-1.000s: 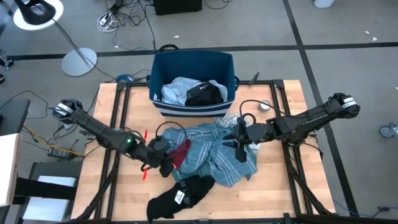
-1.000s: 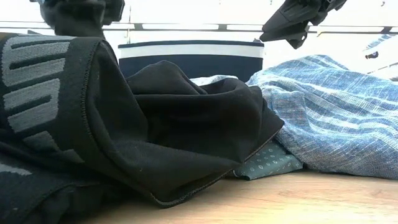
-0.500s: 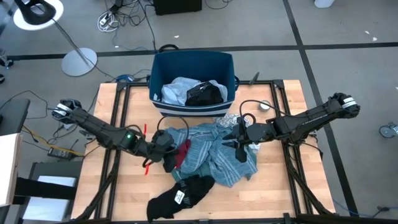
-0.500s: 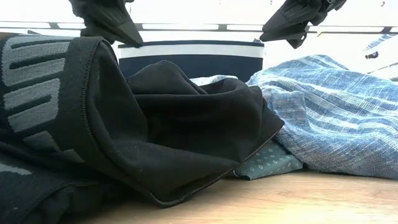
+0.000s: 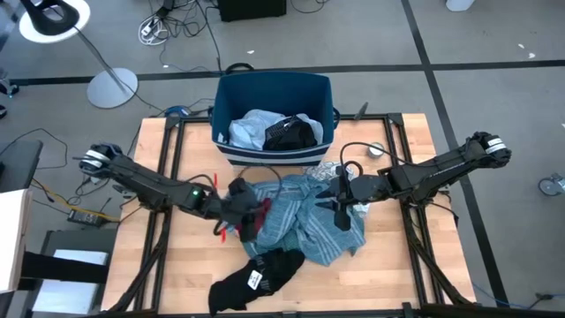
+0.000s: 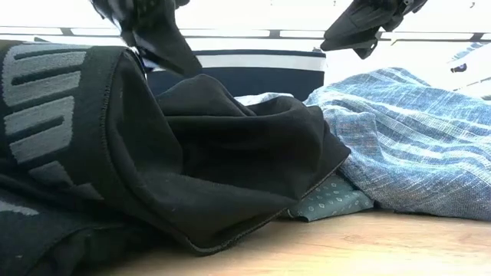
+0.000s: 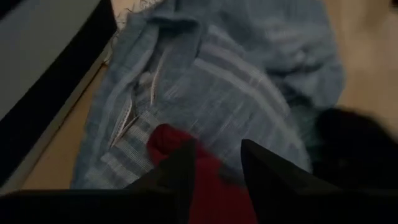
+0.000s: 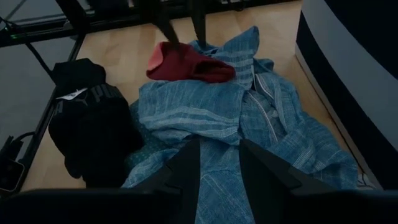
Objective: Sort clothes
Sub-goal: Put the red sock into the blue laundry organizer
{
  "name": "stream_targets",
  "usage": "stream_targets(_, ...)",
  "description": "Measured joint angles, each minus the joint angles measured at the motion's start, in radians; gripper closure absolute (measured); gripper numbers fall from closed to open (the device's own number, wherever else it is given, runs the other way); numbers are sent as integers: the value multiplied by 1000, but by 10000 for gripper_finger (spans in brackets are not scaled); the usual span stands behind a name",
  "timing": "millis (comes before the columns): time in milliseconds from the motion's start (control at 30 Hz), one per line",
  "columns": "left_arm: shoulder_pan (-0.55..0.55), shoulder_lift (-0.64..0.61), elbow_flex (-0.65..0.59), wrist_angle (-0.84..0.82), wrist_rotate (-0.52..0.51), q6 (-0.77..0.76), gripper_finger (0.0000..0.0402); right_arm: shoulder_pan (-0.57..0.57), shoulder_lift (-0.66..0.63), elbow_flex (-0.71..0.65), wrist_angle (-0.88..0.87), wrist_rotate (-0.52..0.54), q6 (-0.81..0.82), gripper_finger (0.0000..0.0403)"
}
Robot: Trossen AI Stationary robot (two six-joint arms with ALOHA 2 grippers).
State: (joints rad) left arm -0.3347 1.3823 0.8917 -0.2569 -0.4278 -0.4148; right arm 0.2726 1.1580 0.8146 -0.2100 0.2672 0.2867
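High view: dark blue bin (image 5: 225,106) already holding a white-and-grey cloth (image 5: 252,128) and a black piece (image 5: 291,132). Blue shirt (image 5: 305,216), red piece (image 5: 257,218), black garment (image 5: 256,274) left on table.

Left wrist: left gripper (image 7: 214,163) spread open over red piece.

Right wrist: right gripper (image 8: 219,163) open, empty, above shirt.

Judged partly done.
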Motion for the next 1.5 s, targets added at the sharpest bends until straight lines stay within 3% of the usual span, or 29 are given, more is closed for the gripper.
stream_targets(200, 3, 96, 0, 93, 5, 129, 264, 0, 0, 0, 1, 2, -1, 290)
stream_targets(533, 15, 111, 59, -199, -107, 13, 271, 0, 0, 0, -2, 5, 3, 290)
stream_targets(633, 15, 111, 88, -262, -110, -13, 300, 0, 0, 0, -1, 5, 0, 290)
stream_targets(767, 16, 110, 122, -332, -68, -68, 382, 0, 0, 0, -1, 5, 0, 290)
stream_targets(933, 16, 110, 170, -375, -58, -67, 397, 0, 0, 0, -1, 5, -1, 293)
stream_targets(1233, 17, 110, 539, -650, -196, 93, 400, 0, 0, 0, -1, 5, -2, 295)
stream_targets(1400, 70, 109, 767, -685, -347, 291, 400, 0, 0, 0, -1, 8, -3, 296)
stream_targets(1500, 152, 109, 880, -669, -379, 421, 401, -1, 0, 0, -1, 17, -5, 297)
